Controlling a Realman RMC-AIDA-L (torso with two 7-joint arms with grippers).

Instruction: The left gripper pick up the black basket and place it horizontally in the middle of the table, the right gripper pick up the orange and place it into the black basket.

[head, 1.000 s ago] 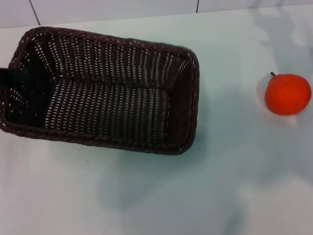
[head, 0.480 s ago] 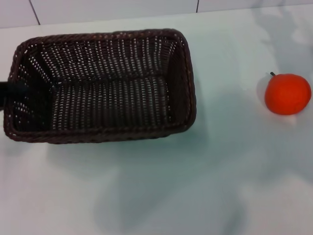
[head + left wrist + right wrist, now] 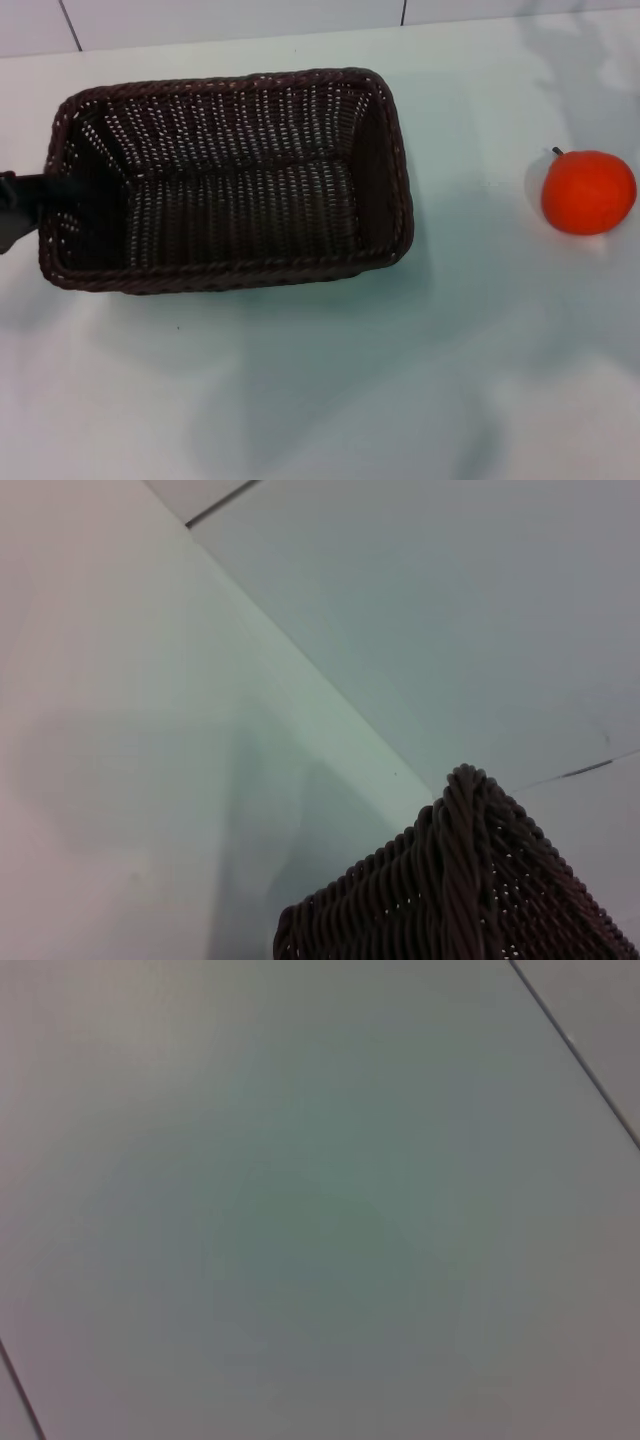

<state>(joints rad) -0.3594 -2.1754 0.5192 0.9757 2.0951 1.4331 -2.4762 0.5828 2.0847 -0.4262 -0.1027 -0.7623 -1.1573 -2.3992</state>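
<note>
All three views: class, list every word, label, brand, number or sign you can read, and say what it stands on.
None: the dark woven wicker basket, the round orange fruit, the pale glossy table and the black left gripper at the basket's end carry no readable text.

the basket [image 3: 228,180] sits lengthwise across the table [image 3: 330,390], left of centre, open side up. the left claw [image 3: 40,200] reaches in from the left edge and grips the basket's left short wall, one dark finger inside it. the orange [image 3: 588,192] rests well apart, near the right edge, stem up.
</note>
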